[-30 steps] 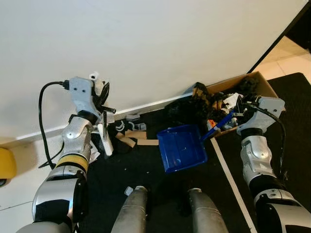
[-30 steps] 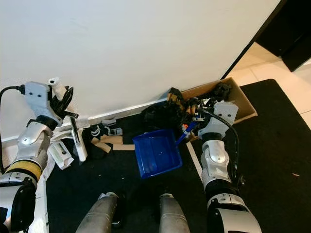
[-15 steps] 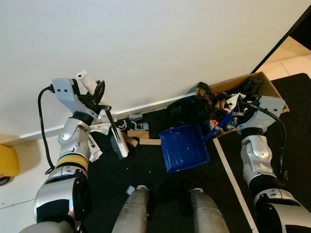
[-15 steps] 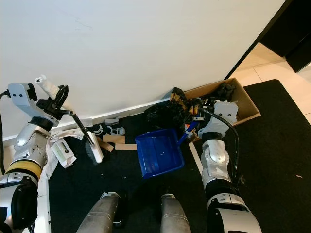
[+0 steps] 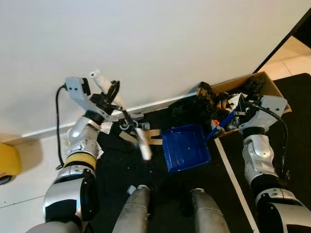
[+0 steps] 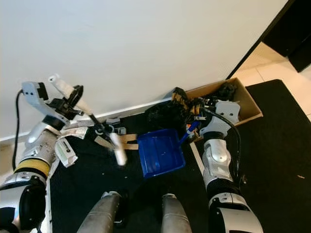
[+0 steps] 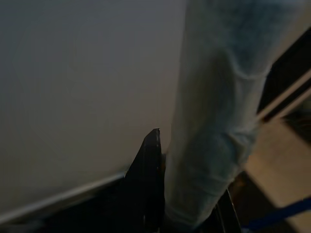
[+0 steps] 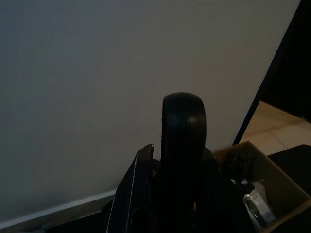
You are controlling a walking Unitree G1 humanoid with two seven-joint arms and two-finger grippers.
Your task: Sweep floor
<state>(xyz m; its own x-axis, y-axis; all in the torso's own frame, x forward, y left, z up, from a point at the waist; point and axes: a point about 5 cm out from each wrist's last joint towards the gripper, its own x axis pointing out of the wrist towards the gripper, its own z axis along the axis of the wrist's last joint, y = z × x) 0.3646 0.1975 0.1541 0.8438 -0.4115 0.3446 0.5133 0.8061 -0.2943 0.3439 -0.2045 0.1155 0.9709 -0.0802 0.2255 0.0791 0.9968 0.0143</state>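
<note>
Brush (image 5: 144, 144): small hand type, pale head, dark stem, pale handle. Left gripper (image 5: 112, 92) is clamped round the handle; the head is blurred, low over the black mat (image 5: 146, 170), just at 9 o'clock of the blue dustpan (image 5: 184, 148). Likely light and stiff; the grip high on the handle gives reach but little downward pressure. Right gripper (image 6: 214, 109) holds the dustpan's dark grip closed between its fingers, pan mouth facing the brush. Wood scraps (image 5: 153, 133) and pale clips (image 5: 133, 125) lie between head and wall, near the skirting. Cardboard box (image 5: 265, 80) of clutter at 2 o'clock, touching the wall. Against half a second ago: the head has swung from beside the crumpled paper (image 6: 65, 150) across toward the pan; the pan has barely shifted.
</note>
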